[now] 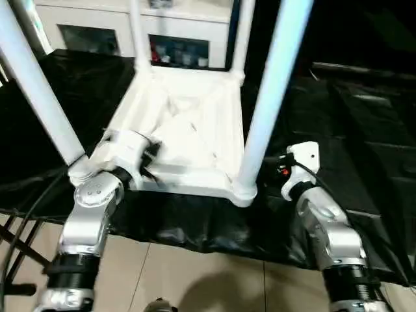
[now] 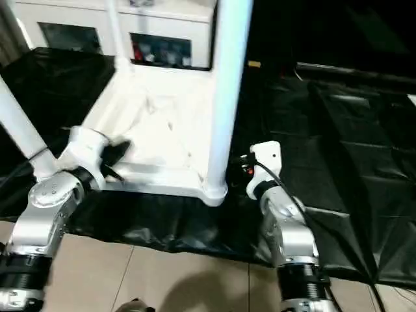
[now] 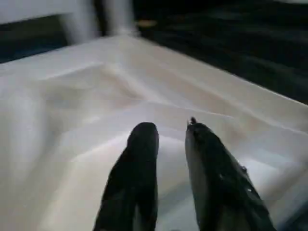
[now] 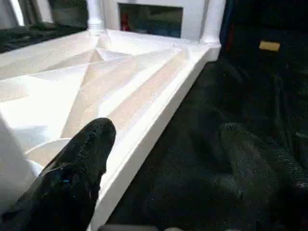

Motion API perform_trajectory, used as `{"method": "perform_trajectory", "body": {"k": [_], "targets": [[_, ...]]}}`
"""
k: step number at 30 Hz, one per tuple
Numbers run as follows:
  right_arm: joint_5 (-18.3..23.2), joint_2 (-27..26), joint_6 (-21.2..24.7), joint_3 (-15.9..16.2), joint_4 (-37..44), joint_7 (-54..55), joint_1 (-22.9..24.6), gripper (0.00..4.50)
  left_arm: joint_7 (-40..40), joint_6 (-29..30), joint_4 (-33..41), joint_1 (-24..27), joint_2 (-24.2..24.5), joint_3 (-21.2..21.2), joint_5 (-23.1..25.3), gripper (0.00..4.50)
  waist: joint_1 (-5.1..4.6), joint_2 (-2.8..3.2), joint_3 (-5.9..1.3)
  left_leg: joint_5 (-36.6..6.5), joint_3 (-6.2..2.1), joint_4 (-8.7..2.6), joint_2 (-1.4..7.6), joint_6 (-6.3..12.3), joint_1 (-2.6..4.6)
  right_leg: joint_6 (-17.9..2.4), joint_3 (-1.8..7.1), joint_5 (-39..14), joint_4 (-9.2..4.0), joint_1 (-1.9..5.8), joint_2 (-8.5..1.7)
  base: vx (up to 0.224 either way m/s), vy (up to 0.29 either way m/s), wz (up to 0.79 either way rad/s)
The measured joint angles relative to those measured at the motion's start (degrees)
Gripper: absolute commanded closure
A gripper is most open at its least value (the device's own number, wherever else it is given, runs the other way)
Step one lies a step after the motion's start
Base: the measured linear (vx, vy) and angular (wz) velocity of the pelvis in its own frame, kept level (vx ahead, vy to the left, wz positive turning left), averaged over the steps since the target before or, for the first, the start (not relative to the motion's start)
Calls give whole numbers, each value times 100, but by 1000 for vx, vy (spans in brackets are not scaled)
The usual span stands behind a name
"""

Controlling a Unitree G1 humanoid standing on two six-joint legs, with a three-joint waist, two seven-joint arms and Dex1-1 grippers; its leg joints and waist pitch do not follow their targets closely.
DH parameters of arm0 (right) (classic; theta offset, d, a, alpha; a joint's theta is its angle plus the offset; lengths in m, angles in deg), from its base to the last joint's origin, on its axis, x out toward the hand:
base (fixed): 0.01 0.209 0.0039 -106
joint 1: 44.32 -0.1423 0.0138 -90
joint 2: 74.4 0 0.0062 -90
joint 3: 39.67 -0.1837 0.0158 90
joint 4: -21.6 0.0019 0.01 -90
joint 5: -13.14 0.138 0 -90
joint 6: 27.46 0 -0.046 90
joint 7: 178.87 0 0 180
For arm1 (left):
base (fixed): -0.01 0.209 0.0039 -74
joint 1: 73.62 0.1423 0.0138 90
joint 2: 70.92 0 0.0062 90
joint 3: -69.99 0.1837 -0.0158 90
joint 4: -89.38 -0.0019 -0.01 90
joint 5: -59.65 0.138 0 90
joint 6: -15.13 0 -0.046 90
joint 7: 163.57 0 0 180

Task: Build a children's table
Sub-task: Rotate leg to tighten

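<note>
The children's table lies upside down on the black cloth, its white ribbed underside facing up. Legs stand in its corner sockets: the front-left leg, the front-right leg and two thinner-looking back legs. My left gripper hovers over the underside just inside the front-left corner, its fingers a little apart with nothing between them. My right gripper sits beside the front-right corner, wide open. One finger is close to the table's rim and the other finger is over the cloth.
The black-draped work table stretches out to the right, and its front edge drops to a tiled floor. A white glass-door cabinet stands behind. Dark cables hang at the left. A small yellow tag lies on the cloth.
</note>
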Motion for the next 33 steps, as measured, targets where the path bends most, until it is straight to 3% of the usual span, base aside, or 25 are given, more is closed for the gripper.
{"method": "perform_trajectory", "body": {"k": [2, 7, 13, 20, 25, 27, 33], "targets": [[46, 292, 54, 27, -1, -256, 10, 15, 507, -93, -236, -167, 129, 254, -22, 298, -71, -19, 8, 3, 33, -31, -2, 5, 2, 87, 43, 27, -58, 12, 4, -13, 26, 2], [46, 897, 141, 115, -20, -969, 51, 0, 1508, -245, -819, -627, 352, 765, 30, 265, -190, -41, 15, 8, 65, -41, 1, 10, -4, 137, 74, 60, -59, -14, 9, 0, 0, 0], [231, 1627, 275, 125, 72, -1953, 310, 0, 2283, -546, -1896, -1290, 523, 1211, 426, 265, -267, -34, 15, 10, 70, -55, 5, 13, -12, 126, 76, 63, -61, -33, 15, 0, 0, 0], [470, 1947, 386, 252, 389, -2555, 464, 0, 2789, -660, -2931, -1962, 351, 1500, 509, 265, -279, -24, 17, 31, 86, -57, 5, 50, -9, 120, 83, 61, -66, -33, 14, 0, 0, 0], [476, 1956, 382, 259, 402, -2584, 464, 0, 2926, -765, -3528, -2273, 82, 1500, 514, 303, -249, -13, 15, 31, 89, -57, 6, 49, -6, 115, 83, 65, -65, -27, 12, 0, 0, 0], [480, 1966, 381, 290, 401, -2592, 464, 0, 2944, -779, -3745, -2390, 56, 1519, 544, 337, -246, -11, 15, 31, 89, -57, 7, 49, -8, 113, 82, 66, -65, -29, 12, 0, 0, 0], [481, 1977, 283, 326, 209, -2650, 464, 0, 2743, -842, -4136, -2605, 40, 1685, 816, 377, -251, 8, 7, 32, 89, -57, 7, 49, -7, 113, 82, 66, -67, -28, 12, 0, 0, 0]]}}
